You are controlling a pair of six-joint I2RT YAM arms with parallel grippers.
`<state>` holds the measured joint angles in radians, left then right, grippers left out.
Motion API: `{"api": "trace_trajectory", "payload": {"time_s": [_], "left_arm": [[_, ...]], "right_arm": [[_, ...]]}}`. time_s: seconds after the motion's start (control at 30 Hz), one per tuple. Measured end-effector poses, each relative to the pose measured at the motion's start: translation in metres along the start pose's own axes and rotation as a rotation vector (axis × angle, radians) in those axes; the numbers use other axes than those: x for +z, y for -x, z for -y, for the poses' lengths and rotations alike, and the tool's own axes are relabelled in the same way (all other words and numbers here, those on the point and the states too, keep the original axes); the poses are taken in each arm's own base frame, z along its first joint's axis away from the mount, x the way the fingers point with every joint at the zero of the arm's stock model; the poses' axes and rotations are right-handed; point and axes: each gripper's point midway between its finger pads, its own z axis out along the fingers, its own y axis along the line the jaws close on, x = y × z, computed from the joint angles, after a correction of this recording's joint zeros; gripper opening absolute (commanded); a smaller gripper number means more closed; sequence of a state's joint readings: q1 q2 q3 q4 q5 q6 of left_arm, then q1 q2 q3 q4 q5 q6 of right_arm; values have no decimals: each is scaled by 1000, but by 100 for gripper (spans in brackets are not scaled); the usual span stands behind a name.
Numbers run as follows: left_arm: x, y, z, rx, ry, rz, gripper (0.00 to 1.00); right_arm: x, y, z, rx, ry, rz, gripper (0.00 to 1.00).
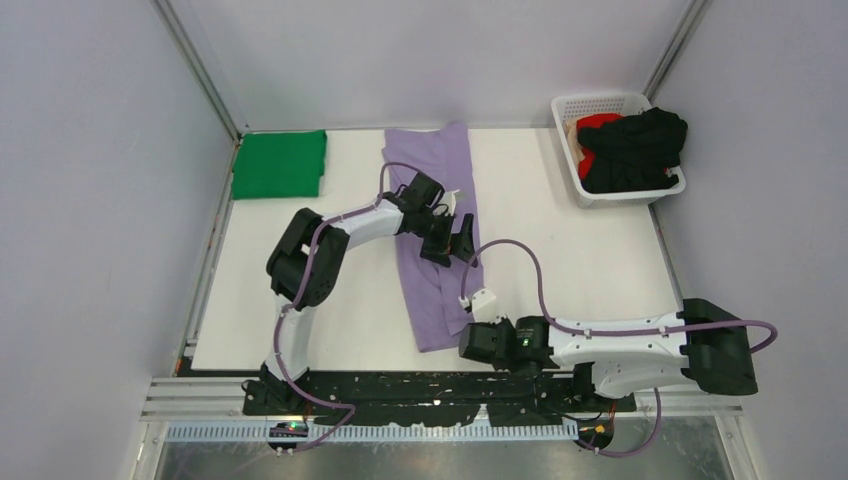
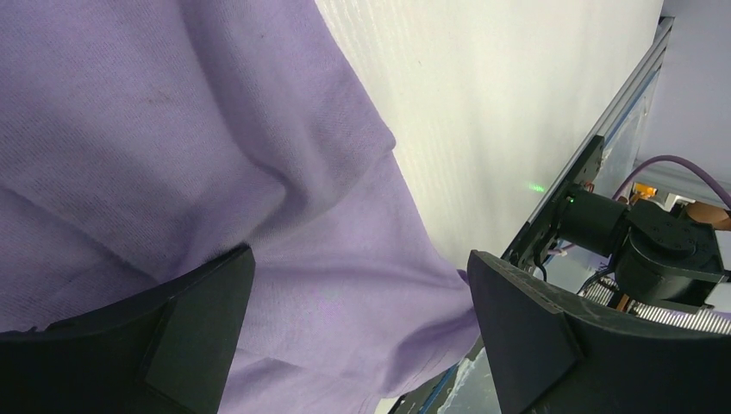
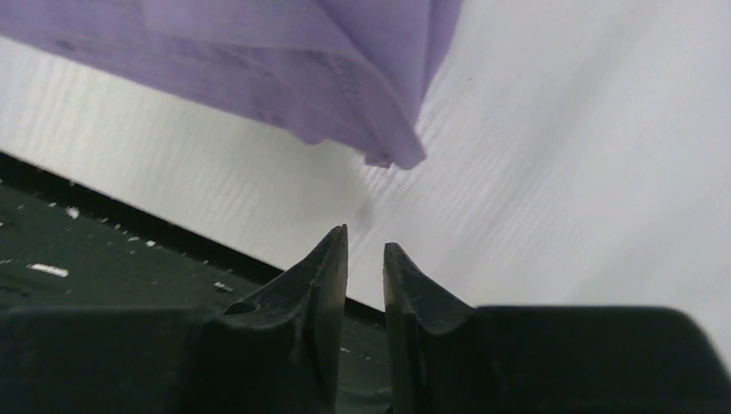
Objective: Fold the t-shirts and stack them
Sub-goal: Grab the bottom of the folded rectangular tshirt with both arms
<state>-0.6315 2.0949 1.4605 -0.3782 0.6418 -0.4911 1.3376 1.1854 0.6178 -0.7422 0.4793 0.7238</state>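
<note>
The lavender t-shirt (image 1: 433, 180) lies folded into a long strip from the back centre of the table to the front. My left gripper (image 1: 452, 240) hovers over the strip's right edge at mid-length. Its jaws are wide open, with lavender cloth (image 2: 172, 129) beneath and between them (image 2: 358, 259). My right gripper (image 1: 467, 343) sits just off the strip's near right corner (image 3: 392, 155). Its fingers (image 3: 365, 237) are nearly together with a thin gap and hold nothing. The green t-shirt (image 1: 279, 165) lies folded at the back left. Black (image 1: 635, 150) and red (image 1: 597, 125) shirts are in the basket.
The white perforated basket (image 1: 630, 195) stands at the back right corner. Bare white table (image 1: 570, 250) lies between the strip and the basket. The black base rail (image 3: 103, 250) runs along the near table edge, close under the right gripper.
</note>
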Motion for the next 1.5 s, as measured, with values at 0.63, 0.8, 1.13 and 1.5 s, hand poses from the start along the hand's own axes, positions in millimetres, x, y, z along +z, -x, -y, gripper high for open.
{"api": "trace_trajectory", "payload": {"time_s": [0.63, 0.8, 1.13, 1.5], "left_arm": [[-4, -11, 7, 88, -51, -29, 100], [-4, -12, 8, 89, -54, -31, 100], [-28, -10, 27, 116, -59, 19, 100], [-127, -61, 52, 125, 53, 255, 99]], "right_arm": [[-21, 108, 42, 490, 148, 379, 95], [13, 91, 28, 378, 127, 246, 95], [26, 37, -18, 123, 194, 46, 96], [-26, 69, 11, 323, 210, 249, 96]]}}
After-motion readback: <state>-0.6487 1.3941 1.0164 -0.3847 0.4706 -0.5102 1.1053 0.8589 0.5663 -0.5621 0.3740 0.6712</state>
